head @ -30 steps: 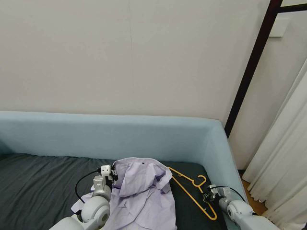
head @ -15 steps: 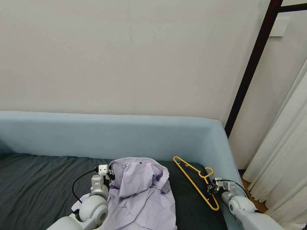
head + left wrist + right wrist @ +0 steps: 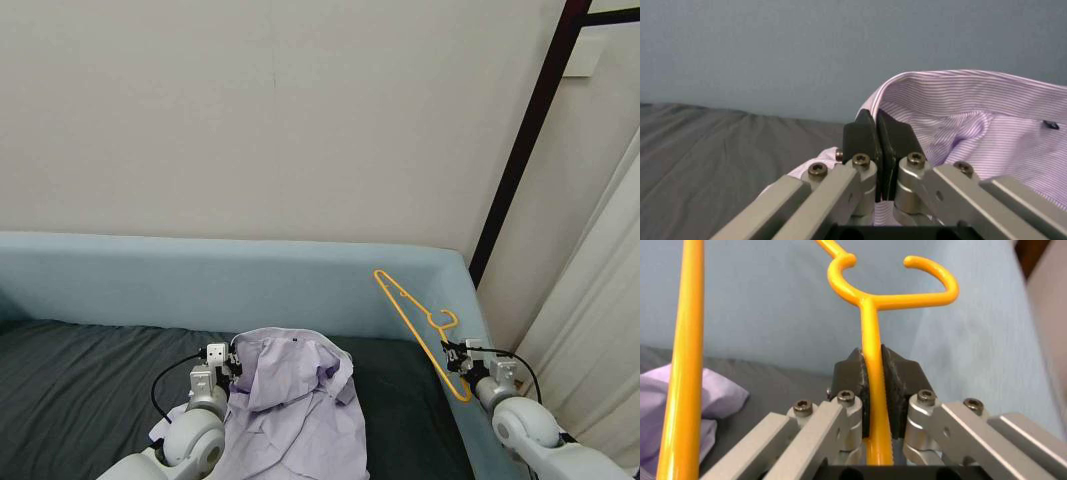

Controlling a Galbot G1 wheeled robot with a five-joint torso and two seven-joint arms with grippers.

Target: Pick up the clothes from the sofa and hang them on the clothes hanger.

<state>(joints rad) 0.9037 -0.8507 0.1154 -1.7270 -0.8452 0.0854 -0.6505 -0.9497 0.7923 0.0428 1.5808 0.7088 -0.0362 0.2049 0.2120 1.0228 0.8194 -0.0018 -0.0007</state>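
The lilac striped shirt (image 3: 295, 405) lies crumpled on the dark seat (image 3: 80, 390) of the sofa (image 3: 250, 280), right of the middle. Its collar is raised at the left edge. There the left end effector (image 3: 237, 364) is closed tight. In the left wrist view, its pads (image 3: 897, 137) press together with the collar's edge running down into them, so it appears to hold a thin fold of cloth.

Well apart to the right, the yellow hanger (image 3: 418, 325) hangs tilted in the air before the far right corner of the backrest. The right end effector (image 3: 458, 352) is clamped on one shoulder arm just beside the hook, as the right wrist view shows.

The hold on the collar looks slight. Most of the shirt rests on the seat, so its weight and drag could pull the fold free on a lift.

The hanger's shoulder arm is a thin round rod, so it could twist or slide between the pads under load. Its far tip sits close to the backrest and could catch there. The collar opening is collapsed, so threading the hanger in may snag cloth.
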